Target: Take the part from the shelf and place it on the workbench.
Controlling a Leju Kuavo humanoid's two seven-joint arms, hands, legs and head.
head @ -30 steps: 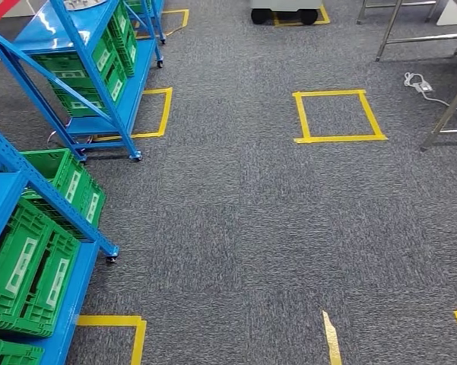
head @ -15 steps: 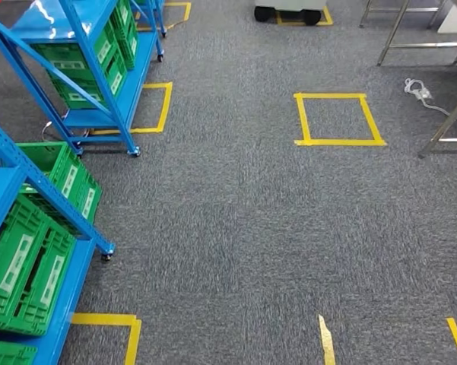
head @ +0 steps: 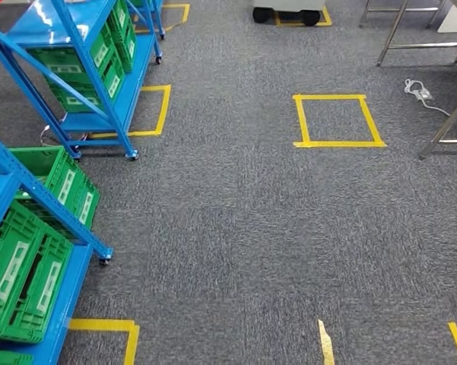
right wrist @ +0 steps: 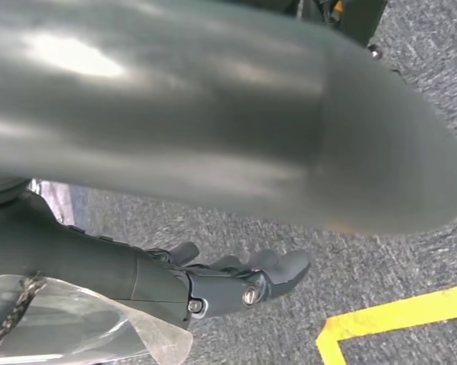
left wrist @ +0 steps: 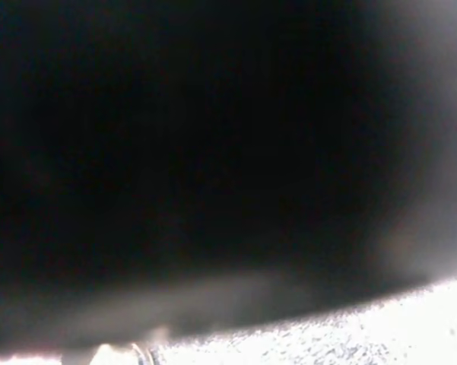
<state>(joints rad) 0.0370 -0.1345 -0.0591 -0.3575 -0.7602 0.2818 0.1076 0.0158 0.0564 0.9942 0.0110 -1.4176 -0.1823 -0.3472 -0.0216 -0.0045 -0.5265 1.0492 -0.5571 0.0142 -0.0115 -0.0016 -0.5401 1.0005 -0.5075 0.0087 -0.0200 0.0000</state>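
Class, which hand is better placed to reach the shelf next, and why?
Likely the left: the shelves with green crates stand on the robot's left, while the right hand hangs over carpet.

I am looking down at grey carpet floor [head: 237,228] marked with a closed yellow tape square [head: 338,120]. More yellow tape corners are lying on it near the shelves and at the near edge. Two blue wheeled shelves are standing on it to my left, the near shelf [head: 71,266] and the far shelf [head: 108,84], both carrying green crates [head: 25,274]. A white cable [head: 423,95] is trailing across the carpet by metal table legs [head: 444,129].
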